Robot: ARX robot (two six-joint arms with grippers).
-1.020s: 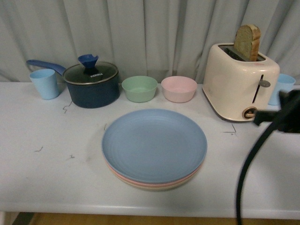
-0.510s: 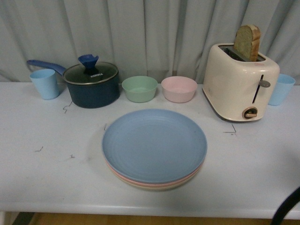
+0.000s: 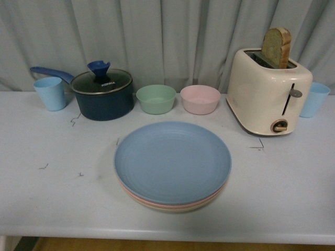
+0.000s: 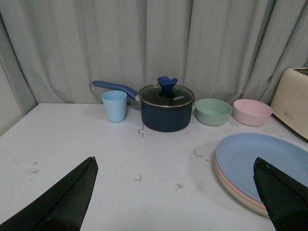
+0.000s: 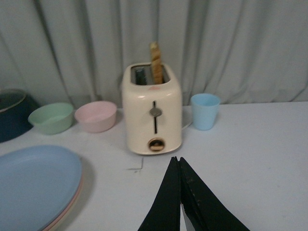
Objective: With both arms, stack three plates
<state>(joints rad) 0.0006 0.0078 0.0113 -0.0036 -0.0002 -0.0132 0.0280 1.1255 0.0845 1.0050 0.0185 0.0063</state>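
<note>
I see a grey curtain (image 3: 167, 36) behind the white table (image 3: 47, 193). The plates (image 3: 172, 164) sit stacked at centre frame, blue on top. Only wrist views show arms: left gripper (image 4: 175, 192) spread wide, right gripper (image 5: 179, 192) closed, empty.

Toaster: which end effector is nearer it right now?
Right. The right end effector, shut, faces the toaster close ahead. The left end effector, open, sits left of the plates, toaster at its far edge.

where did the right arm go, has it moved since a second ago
Yes. A second ago it crossed the front view in front of the toaster; it then moved toward the lower right corner, and now it is out of that view.
</note>
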